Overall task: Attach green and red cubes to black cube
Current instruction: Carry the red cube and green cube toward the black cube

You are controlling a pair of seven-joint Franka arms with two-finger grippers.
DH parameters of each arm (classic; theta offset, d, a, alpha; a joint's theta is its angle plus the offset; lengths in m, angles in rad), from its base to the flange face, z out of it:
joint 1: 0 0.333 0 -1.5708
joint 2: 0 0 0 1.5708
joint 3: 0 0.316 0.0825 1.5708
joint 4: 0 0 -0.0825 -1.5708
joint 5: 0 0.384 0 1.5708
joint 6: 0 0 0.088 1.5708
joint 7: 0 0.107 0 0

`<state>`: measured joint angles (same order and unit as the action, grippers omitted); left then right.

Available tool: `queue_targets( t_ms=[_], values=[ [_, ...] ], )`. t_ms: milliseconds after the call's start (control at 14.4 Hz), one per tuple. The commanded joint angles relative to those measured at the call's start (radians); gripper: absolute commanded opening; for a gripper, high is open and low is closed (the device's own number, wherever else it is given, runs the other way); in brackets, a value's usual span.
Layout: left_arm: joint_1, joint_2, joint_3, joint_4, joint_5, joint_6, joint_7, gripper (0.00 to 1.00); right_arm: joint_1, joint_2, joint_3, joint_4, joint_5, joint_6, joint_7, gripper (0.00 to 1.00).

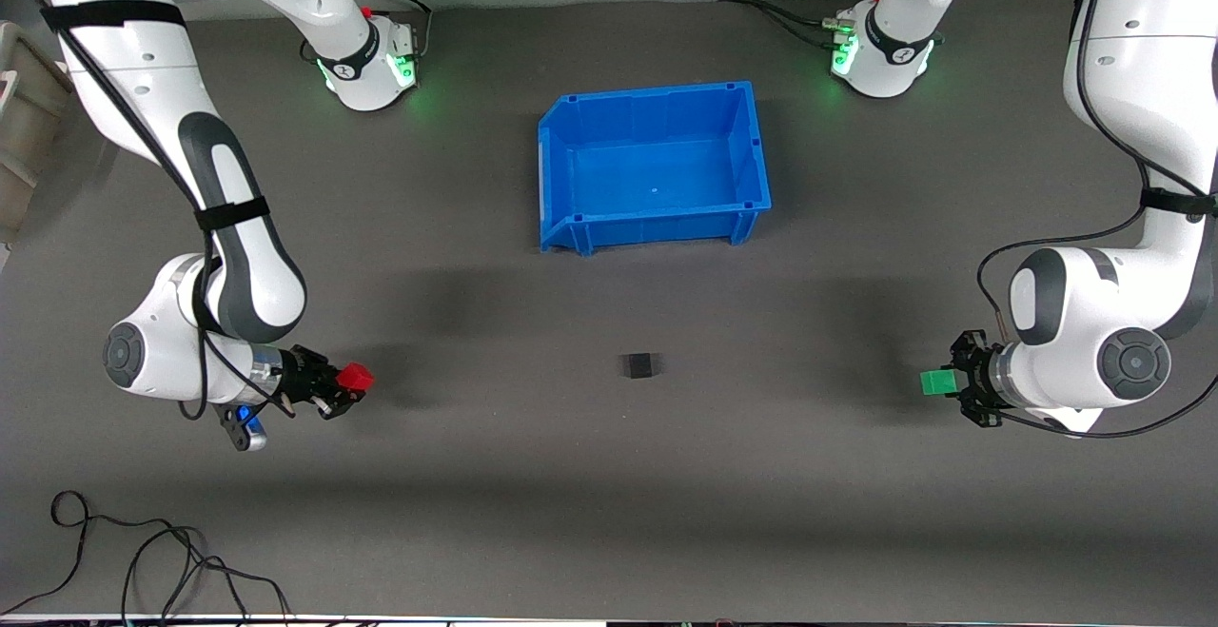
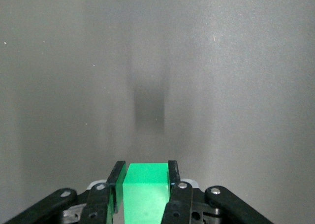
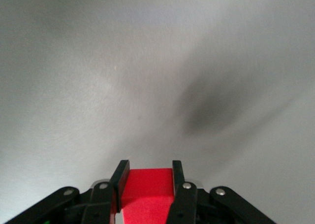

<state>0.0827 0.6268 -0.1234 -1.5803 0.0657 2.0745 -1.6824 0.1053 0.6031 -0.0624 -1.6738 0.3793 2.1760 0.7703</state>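
Note:
The black cube (image 1: 639, 365) sits on the grey table, nearer to the front camera than the blue bin. My left gripper (image 1: 942, 382) is shut on the green cube (image 1: 938, 381), held above the table toward the left arm's end; the cube shows between the fingers in the left wrist view (image 2: 145, 192). My right gripper (image 1: 354, 380) is shut on the red cube (image 1: 358, 378), held above the table toward the right arm's end; it shows in the right wrist view (image 3: 146, 194). Both grippers point down at the table, well apart from the black cube.
An open blue bin (image 1: 561, 170) with nothing in it stands in the middle of the table, farther from the front camera than the black cube. Loose black cables (image 1: 143, 560) lie at the table's near edge toward the right arm's end.

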Motion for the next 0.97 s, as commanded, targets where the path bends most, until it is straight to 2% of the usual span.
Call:
queue_targets(
  t_ms=[0,346,554,693,900],
  values=[
    [-0.038,-0.007,0.01,0.017,0.002,-0.034,-0.037,0.0,0.075,-0.016,-0.014,0.003,0.015,-0.022,0.212,0.0],
    [-0.089,-0.001,0.01,0.022,-0.003,-0.028,-0.126,0.0,0.209,0.004,-0.017,0.067,-0.04,-0.019,0.567,0.0],
    [-0.133,0.004,-0.002,0.029,-0.004,-0.017,-0.23,0.0,0.292,0.09,-0.017,0.175,-0.076,-0.015,0.795,0.0],
    [-0.187,0.031,-0.004,0.081,-0.004,-0.024,-0.319,0.0,0.341,0.151,-0.017,0.236,-0.089,-0.005,0.903,0.0],
    [-0.274,0.076,-0.007,0.128,-0.012,-0.005,-0.468,0.0,0.382,0.225,-0.016,0.307,-0.158,0.022,1.072,0.0]
  ],
)
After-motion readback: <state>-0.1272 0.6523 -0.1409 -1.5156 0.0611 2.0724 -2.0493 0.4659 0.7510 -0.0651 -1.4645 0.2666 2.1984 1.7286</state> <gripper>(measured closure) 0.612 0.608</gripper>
